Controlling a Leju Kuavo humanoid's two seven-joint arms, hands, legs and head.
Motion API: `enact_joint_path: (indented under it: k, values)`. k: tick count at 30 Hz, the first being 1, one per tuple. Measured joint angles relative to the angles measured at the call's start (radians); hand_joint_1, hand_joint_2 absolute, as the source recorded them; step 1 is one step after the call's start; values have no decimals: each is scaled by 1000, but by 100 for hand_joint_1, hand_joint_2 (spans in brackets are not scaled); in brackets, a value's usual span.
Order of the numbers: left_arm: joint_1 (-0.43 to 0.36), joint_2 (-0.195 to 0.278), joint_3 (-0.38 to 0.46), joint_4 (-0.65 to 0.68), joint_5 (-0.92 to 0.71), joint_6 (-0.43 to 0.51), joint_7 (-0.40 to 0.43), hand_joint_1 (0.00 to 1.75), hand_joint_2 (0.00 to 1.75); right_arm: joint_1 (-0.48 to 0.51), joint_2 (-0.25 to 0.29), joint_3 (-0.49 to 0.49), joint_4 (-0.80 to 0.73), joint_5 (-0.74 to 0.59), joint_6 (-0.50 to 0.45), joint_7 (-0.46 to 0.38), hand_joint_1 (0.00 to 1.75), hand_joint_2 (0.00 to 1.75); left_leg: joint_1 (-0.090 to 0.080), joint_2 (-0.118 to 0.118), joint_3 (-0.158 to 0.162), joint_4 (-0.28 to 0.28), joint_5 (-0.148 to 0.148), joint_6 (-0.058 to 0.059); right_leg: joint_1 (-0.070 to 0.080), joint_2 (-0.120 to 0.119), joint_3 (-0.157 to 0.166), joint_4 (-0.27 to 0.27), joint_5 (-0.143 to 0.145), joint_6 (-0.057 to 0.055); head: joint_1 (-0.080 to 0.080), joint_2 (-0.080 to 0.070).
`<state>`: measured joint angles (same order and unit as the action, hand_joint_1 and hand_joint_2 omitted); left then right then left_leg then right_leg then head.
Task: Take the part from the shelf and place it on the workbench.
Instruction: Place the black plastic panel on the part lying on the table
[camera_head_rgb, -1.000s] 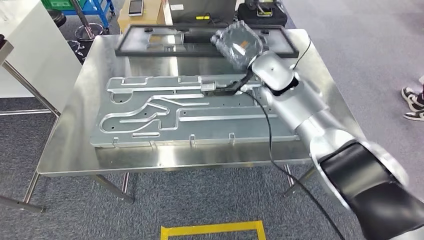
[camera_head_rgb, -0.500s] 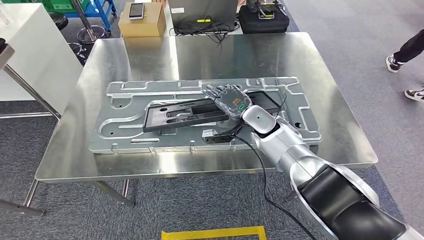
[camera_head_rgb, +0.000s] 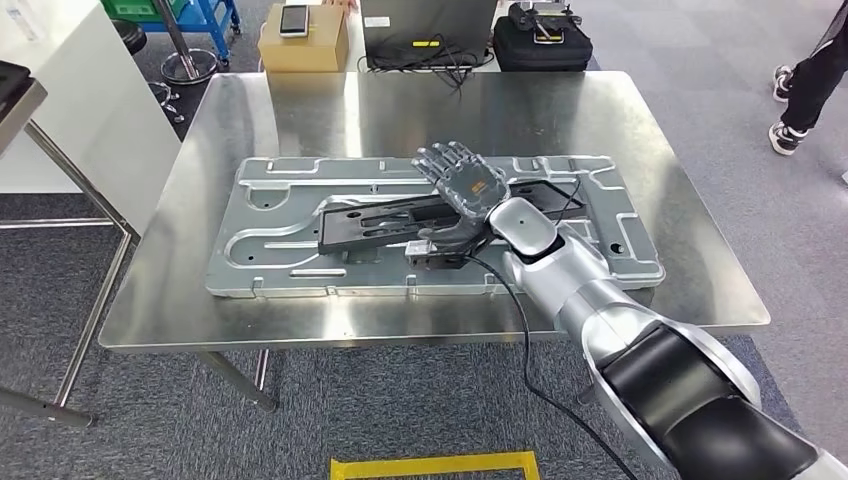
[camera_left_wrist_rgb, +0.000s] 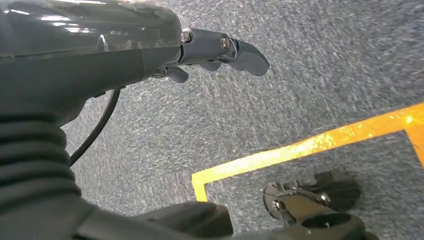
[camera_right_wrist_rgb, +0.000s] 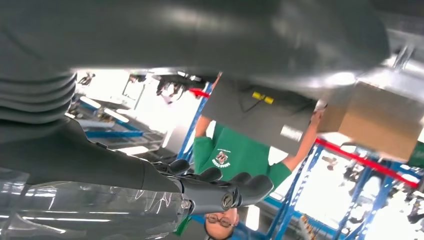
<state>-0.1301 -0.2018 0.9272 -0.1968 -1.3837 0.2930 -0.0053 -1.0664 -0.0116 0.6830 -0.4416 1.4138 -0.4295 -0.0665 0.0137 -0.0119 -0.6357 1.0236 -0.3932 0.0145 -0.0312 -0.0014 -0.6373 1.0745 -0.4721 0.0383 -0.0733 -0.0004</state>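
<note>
Steel workbench (camera_head_rgb: 300, 120) carries large grey metal plate (camera_head_rgb: 270, 260); black part (camera_head_rgb: 380, 222) lies on plate.

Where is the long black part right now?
In the head view, the long flat black part lies on the big grey metal plate on the shiny steel workbench, near the middle, with the robot's right hand over its middle.

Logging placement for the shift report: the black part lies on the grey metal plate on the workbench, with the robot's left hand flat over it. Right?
Not quite: the hand over the black part is the right hand, as the head view shows. The part does lie on the grey metal plate on the workbench.
</note>
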Motion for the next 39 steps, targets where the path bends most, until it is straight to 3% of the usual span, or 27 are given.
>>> enact_joint_path:
  k: [3,4,5,6,8,10,13,14,16,18,19,20,21,23,25,27,29,31,33,34,35,36,37,38,39]
  values:
    - [3,1,4,0,8,-6,-7,0,0,-50,-38,-33,-37,-7,27,0,0,0,-8,1,-26,-2,21,17,5,0,-65,188,-125,-3,0,0]
    - [5,1,5,0,12,-7,-10,0,0,-64,-55,-48,-56,-14,41,-3,0,0,-12,0,-36,-2,29,20,8,1,-73,232,-144,-5,0,0]
    - [8,1,8,0,15,-9,-13,0,0,-75,-73,-64,-77,-21,56,-7,0,0,-15,0,-45,-2,37,22,11,1,-63,241,-143,-8,0,0]
    - [11,1,11,0,18,-10,-15,0,0,-84,-91,-81,-100,-27,73,-12,0,0,-18,-2,-54,-2,45,23,15,1,-35,211,-125,-14,0,0]
    - [16,0,18,0,22,-11,-16,0,0,-108,-137,-119,-148,-37,104,-24,0,0,-22,-5,-72,-1,62,22,24,1,60,73,-84,-29,0,0]
    - [22,-2,21,0,24,-11,-16,0,0,-136,-193,-159,-195,-48,124,-36,0,0,-23,-9,-83,-4,81,15,34,-3,122,-32,-65,-39,0,0]
    - [33,-5,24,0,30,-10,-16,0,0,-157,-293,-213,-248,-80,136,-52,0,0,-21,-15,-84,-16,106,0,39,-11,125,-60,-42,-49,0,0]
    - [36,-5,27,0,33,-8,-16,0,0,-157,-327,-229,-263,-96,134,-57,0,0,-21,-15,-89,-13,98,-4,37,-14,121,-67,-29,-53,0,0]
    - [42,-6,33,0,39,-4,-17,0,0,-144,-399,-266,-294,-136,123,-67,0,0,-20,-9,-109,50,20,-11,33,-20,106,-79,-1,-60,0,0]
    - [44,-6,40,0,44,0,-19,0,0,-106,-472,-314,-324,-188,94,-72,0,0,-14,-4,-137,186,-85,-16,34,-26,81,-80,22,-60,0,0]
    - [44,-6,43,0,47,3,-21,0,0,-72,-507,-341,-339,-218,72,-74,0,0,-12,-2,-142,249,-109,-18,35,-29,69,-80,32,-58,0,0]
    - [44,-6,45,0,50,5,-23,0,0,-29,-541,-372,-354,-251,46,-74,0,0,-9,-1,-137,290,-111,-19,36,-32,57,-79,42,-56,0,0]
    - [44,-6,46,0,52,7,-26,0,0,26,-572,-408,-369,-284,15,-74,0,0,-7,0,-114,296,-93,-19,36,-34,45,-79,51,-52,0,0]
    - [42,-6,49,0,56,10,-31,0,0,152,-620,-492,-395,-345,-51,-75,0,0,-1,0,-22,204,-62,-22,36,-37,24,-76,67,-43,0,0]
    - [39,-8,51,0,60,12,-34,0,0,291,-653,-601,-419,-394,-122,-85,0,0,-1,-5,81,62,-83,-19,36,-41,9,-71,81,-30,0,0]
    - [39,-10,53,0,62,14,-35,0,0,417,-661,-711,-430,-432,-177,-106,0,0,-8,-11,118,-6,-102,-5,35,-45,3,-70,95,-18,0,0]
    - [40,-10,55,0,61,17,-34,0,0,543,-645,-817,-431,-474,-204,-140,0,0,-10,-12,113,-17,-87,16,30,-41,2,-71,95,-4,0,0]
    - [39,-10,59,0,58,21,-32,0,0,663,-607,-922,-427,-532,-211,-186,0,0,-9,-11,102,-26,-65,33,24,-25,-15,-28,37,8,0,0]
    - [40,-10,62,0,51,23,-27,0,0,758,-550,-1023,-406,-591,-202,-238,0,0,-11,-11,75,-26,-43,40,19,-11,-53,94,-61,16,0,0]
    - [41,-10,62,0,46,23,-24,0,0,794,-518,-1068,-384,-619,-183,-263,0,0,-13,-10,59,-25,-32,40,18,-9,-69,158,-91,18,0,0]
    - [42,-10,62,0,41,22,-21,0,0,824,-486,-1108,-354,-645,-158,-284,0,0,-13,-9,43,-24,-22,39,17,-8,-73,204,-99,20,0,0]
    - [43,-9,62,0,33,20,-17,0,0,844,-456,-1142,-317,-669,-123,-297,0,0,-13,-8,28,-21,-13,37,17,-8,-62,215,-83,20,0,0]
    - [43,-9,62,0,27,18,-14,0,0,858,-426,-1176,-273,-691,-87,-303,0,0,-11,-6,13,-17,-5,33,16,-8,-30,188,-54,21,0,0]
    - [42,-9,62,0,20,15,-11,0,0,869,-399,-1207,-229,-708,-55,-300,0,0,-9,-5,0,-11,3,28,15,-9,18,130,-32,20,0,0]
    - [41,-9,61,0,15,13,-9,0,0,877,-373,-1237,-183,-722,-26,-293,0,0,-8,-4,-12,-5,9,22,17,-9,74,52,-28,18,0,0]
